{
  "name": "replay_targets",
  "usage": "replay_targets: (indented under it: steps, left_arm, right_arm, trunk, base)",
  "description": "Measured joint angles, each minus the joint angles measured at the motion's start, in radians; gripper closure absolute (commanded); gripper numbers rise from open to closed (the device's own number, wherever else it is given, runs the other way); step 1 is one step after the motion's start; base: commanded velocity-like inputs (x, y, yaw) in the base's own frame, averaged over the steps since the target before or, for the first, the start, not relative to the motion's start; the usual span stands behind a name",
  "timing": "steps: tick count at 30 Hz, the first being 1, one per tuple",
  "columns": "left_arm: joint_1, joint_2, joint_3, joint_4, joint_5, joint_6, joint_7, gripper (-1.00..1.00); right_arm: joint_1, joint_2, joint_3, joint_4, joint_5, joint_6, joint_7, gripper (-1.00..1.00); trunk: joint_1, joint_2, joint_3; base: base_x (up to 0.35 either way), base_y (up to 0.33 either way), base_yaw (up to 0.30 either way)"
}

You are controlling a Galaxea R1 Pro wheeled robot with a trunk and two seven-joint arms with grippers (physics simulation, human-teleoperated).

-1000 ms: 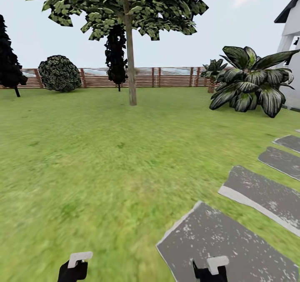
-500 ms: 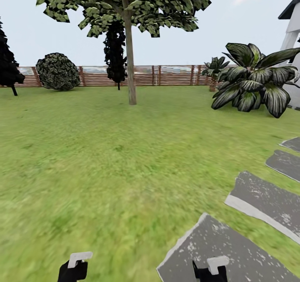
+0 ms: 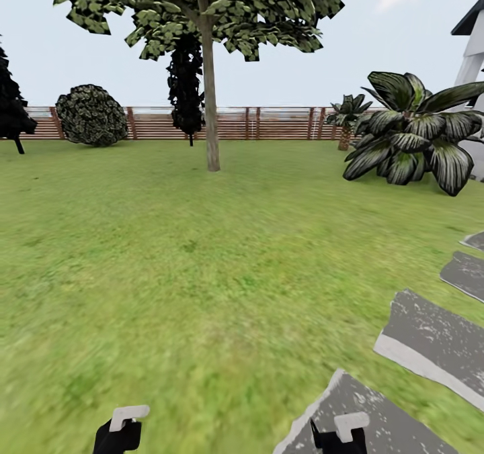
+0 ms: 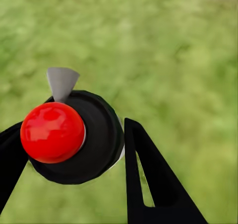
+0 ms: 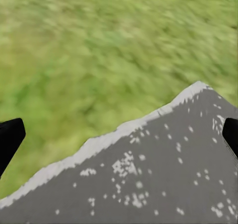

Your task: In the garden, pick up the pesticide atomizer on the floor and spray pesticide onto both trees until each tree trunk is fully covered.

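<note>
A tree [image 3: 195, 11] with a straight grey-brown trunk [image 3: 211, 105] and a crown of flat green leaf clusters stands on the lawn far ahead, a little left of centre. The pesticide atomizer [image 4: 94, 139], a round black body with a red ball top and a grey wedge nozzle, sits between the black fingers of my left gripper [image 4: 74, 127], which is shut on it. Low at the head view's bottom edge are my left gripper [image 3: 117, 434] and my right gripper [image 3: 339, 437]. In the right wrist view my right gripper [image 5: 119, 132] is open and holds nothing, over a stone's edge.
Grey stepping stones [image 3: 437, 340] run along the right over the grass. A big broad-leaved plant [image 3: 417, 138] and a white house corner [image 3: 474, 58] stand at right. A slatted wooden fence [image 3: 269, 123], a round shrub [image 3: 92, 115] and dark narrow trees [image 3: 187, 84] line the back.
The whole view has shifted: the stepping stones slide right and down out of frame and the tree and fence sit slightly nearer. Both grippers keep their places in the picture.
</note>
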Motion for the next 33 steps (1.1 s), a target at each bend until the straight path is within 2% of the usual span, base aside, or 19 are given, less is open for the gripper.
replay_targets:
  steps: [33]
  left_arm:
    - [0.0, 0.0, 0.0, 0.0, 0.0, 0.0, 0.0, 1.0]
  right_arm:
    - [0.0, 0.001, 0.0, -0.001, 0.0, 0.0, 0.0, -1.0]
  trunk:
    - [0.0, 0.0, 0.0]
  base:
    - [0.335, 0.0, 0.0]
